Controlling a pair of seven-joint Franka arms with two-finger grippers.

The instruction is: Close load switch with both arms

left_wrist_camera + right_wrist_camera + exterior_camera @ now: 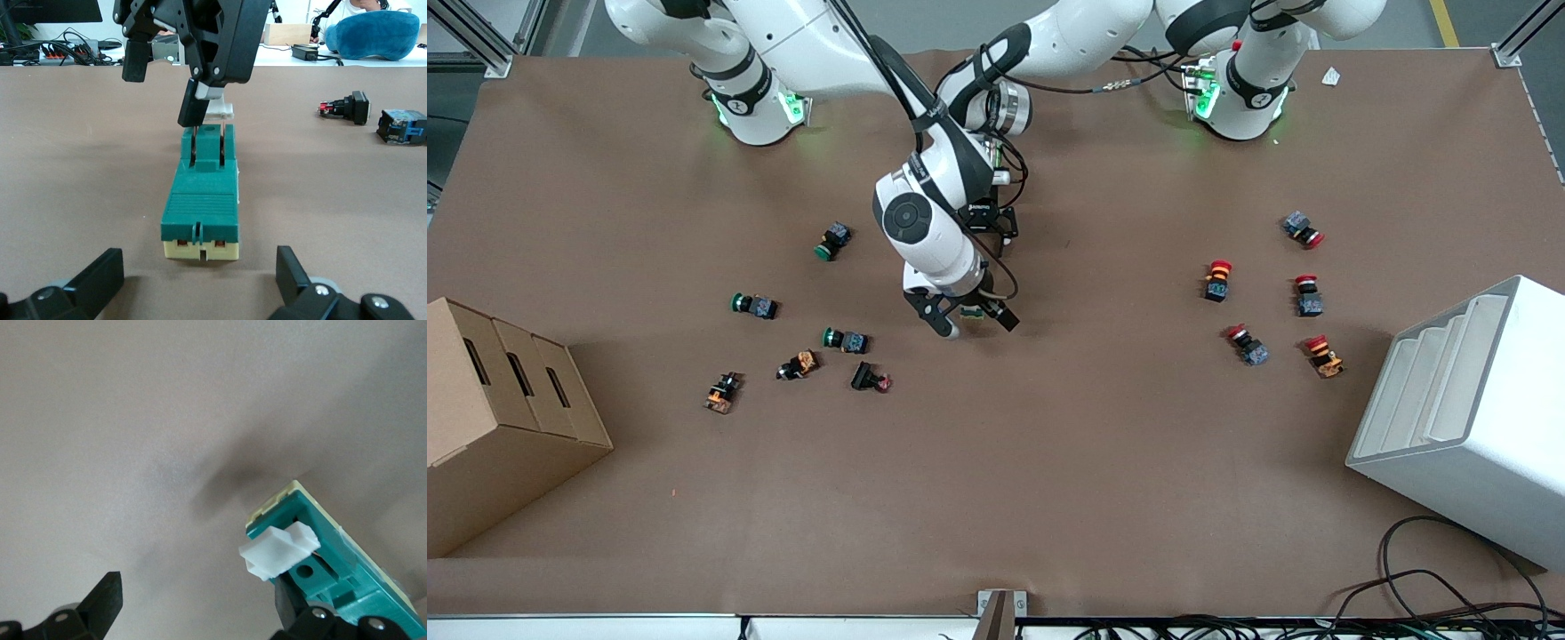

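At table centre, load switch [201, 203] between both open grippers' fingers [197, 101].

Robot lab: bench-mounted arms [925, 222], cabling [1432, 596]

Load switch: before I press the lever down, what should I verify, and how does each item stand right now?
1. Load switch flat on the table: ok.
2. White lever up and waiting to be closed: ok, it sticks out above the green body.
3. Right gripper at the lever: ok, jaws open with one finger right beside it. Actual contact: cannot tell.
4. Left gripper bracing the body: not ok. Its jaws are open, low at the switch's cream end, not touching it.
5. Nearby push-buttons away from the switch: ok.
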